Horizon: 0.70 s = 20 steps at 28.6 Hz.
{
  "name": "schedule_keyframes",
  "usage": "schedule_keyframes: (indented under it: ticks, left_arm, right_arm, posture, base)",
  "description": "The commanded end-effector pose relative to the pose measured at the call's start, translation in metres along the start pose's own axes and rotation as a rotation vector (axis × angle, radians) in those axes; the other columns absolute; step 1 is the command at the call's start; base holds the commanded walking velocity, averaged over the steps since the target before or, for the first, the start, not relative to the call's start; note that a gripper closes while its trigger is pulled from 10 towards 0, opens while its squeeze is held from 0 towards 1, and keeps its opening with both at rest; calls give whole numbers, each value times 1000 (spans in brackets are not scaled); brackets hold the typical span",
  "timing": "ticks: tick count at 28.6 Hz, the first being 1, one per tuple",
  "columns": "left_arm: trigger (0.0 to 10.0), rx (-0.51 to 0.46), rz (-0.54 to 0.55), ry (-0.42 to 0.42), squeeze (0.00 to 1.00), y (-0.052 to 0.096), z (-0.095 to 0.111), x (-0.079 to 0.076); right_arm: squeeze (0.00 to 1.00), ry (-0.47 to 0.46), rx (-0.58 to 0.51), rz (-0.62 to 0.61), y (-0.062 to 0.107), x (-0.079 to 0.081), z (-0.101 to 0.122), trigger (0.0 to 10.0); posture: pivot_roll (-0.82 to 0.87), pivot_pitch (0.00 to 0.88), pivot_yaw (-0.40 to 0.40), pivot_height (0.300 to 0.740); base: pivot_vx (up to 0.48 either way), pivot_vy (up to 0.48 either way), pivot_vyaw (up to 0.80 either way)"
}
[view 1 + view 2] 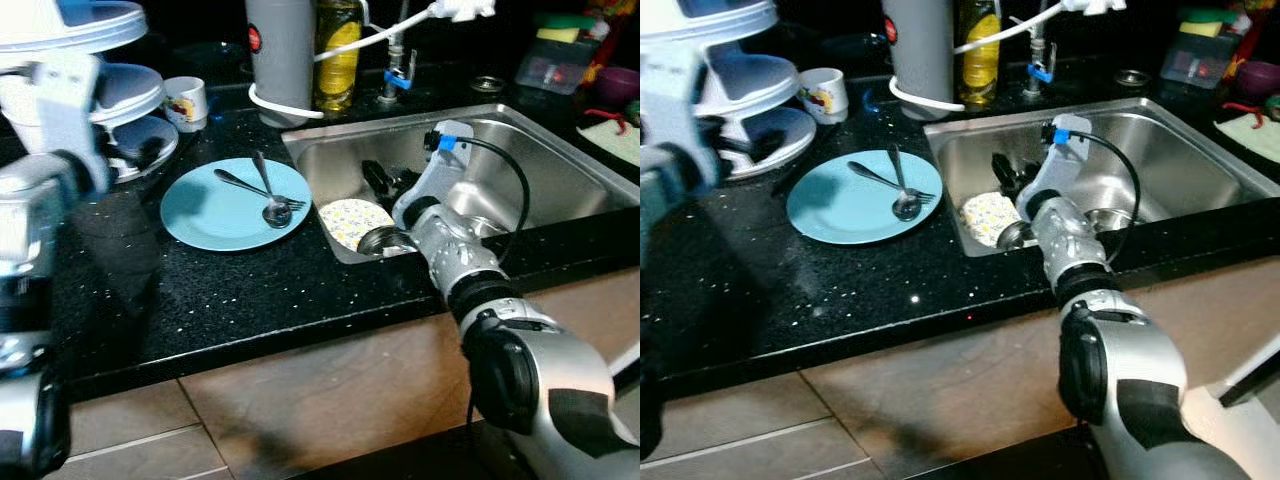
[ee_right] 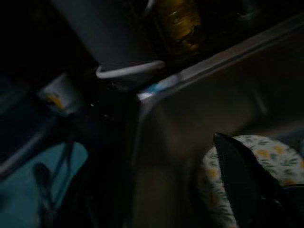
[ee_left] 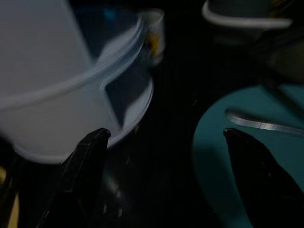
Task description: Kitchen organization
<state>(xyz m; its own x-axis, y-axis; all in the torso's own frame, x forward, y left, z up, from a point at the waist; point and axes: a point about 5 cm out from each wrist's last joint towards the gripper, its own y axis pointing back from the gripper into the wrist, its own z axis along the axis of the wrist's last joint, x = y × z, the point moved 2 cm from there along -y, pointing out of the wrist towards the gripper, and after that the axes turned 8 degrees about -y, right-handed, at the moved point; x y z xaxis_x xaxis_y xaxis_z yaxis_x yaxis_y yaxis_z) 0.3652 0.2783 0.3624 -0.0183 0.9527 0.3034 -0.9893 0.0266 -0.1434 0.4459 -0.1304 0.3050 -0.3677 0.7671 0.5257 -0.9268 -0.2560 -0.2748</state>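
The black counter (image 1: 250, 290) is carrying the steel sink (image 1: 560, 170), a tiered white rack (image 1: 120, 90) and a blue plate (image 1: 235, 205) near the sink's left edge. The right arm is reaching into the sink, and the right end effector (image 1: 385, 185) is hovering over a patterned dish (image 1: 352, 220) lying against the sink's left wall beside a small metal bowl (image 1: 385, 240); whether its fingers are parted or closing cannot be determined. The left end effector (image 3: 164, 137) is hanging released, fingers wide apart, between the rack and the blue plate. A spoon (image 1: 270, 195) and a fork (image 1: 255, 187) are lying crossed on the plate. Organization appears to be at an early stage: dishes are still sitting in the sink and cutlery is unsorted. Both wrist views are dark, and the right fingertips are blurred.
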Motion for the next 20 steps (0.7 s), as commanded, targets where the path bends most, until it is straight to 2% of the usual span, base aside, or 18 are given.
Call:
schedule_keyframes:
  ticks: [1,2,3,4,5,6,10,14,15,20]
  left_arm:
    - [10000,13,3,1,0,4,-1,3]
    - [10000,28,-4,2,0,6,-5,2]
    - [10000,52,-13,8,0,7,-11,0]
    - [10000,75,-17,10,0,9,-17,-2]
    - [10000,96,-19,13,0,10,-23,-3]
    - [10000,108,-19,15,0,10,-25,-4]
    - [10000,144,-35,30,0,11,-38,-11]
    - [10000,168,-64,36,0,14,-45,-23]
    - [10000,176,-73,36,0,16,-46,-25]
    - [10000,201,-53,37,0,24,-50,-19]
  right_arm:
    - [1000,-65,20,14,-2,7,-7,10000]
    - [1000,-116,22,22,-3,9,-10,10000]
    - [788,-147,35,28,-3,12,-16,10000]
    - [114,-157,52,29,-3,14,-21,10000]
    - [114,-159,67,30,-3,15,-25,10000]
    - [0,-155,76,30,-3,16,-28,10000]
    - [0,-151,121,44,-4,25,-40,10000]
    - [0,-85,182,54,-5,34,-56,10000]
    - [0,-38,196,53,-4,36,-61,10000]
    - [0,-55,227,62,-5,44,-69,10000]
  posture:
    - [55,176,-30,740]
    - [57,176,-33,740]
    - [59,177,-33,740]
    - [59,179,-34,740]
    - [59,182,-35,740]
    - [59,182,-35,740]
    - [55,192,-32,740]
    - [56,198,-38,740]
    - [57,202,-40,740]
    - [59,219,-56,740]
  base:
    - [0,0,0]
    - [0,0,0]
    - [0,0,0]
    - [0,0,0]
    - [0,0,0]
    - [0,0,0]
    - [0,0,0]
    - [0,0,0]
    - [0,0,0]
    - [0,0,0]
